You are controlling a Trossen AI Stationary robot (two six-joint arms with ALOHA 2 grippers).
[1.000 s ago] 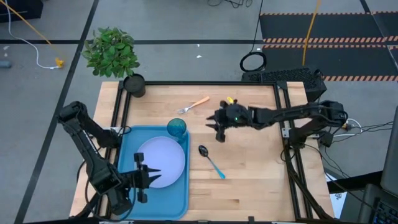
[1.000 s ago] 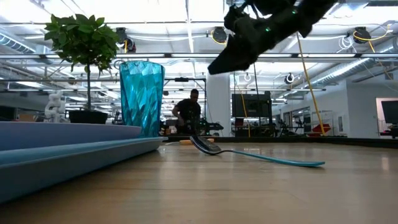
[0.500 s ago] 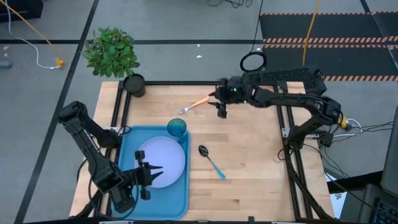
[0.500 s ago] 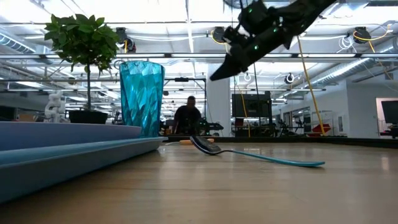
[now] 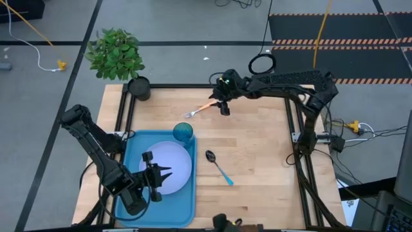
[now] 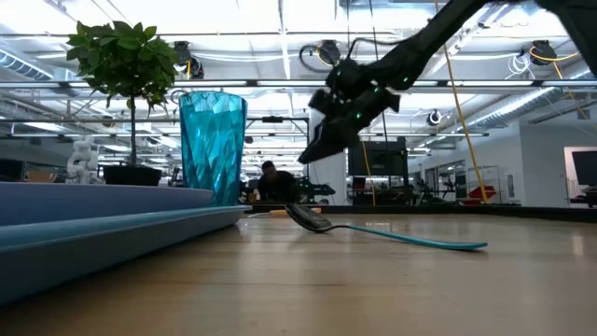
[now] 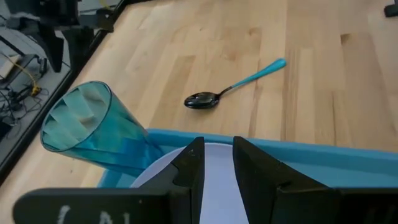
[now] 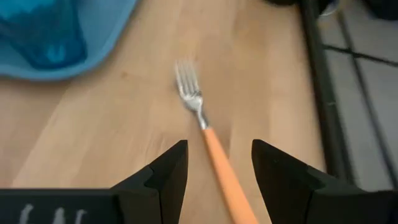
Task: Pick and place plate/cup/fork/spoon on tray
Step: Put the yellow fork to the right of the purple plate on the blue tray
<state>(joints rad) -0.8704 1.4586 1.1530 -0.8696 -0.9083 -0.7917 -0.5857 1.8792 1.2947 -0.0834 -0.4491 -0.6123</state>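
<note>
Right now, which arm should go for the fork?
Right. The right gripper hovers open above the fork's orange handle; the left gripper sits over the plate on the tray.

right tool (image 5: 223, 108) open, left tool (image 5: 161, 182) open

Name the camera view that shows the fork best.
Right wrist view: the fork lies whole and close between the right gripper's open fingers, tines and orange handle distinct. The high view shows it small; the low view shows a sliver behind the spoon; the left wrist view misses it.
</note>
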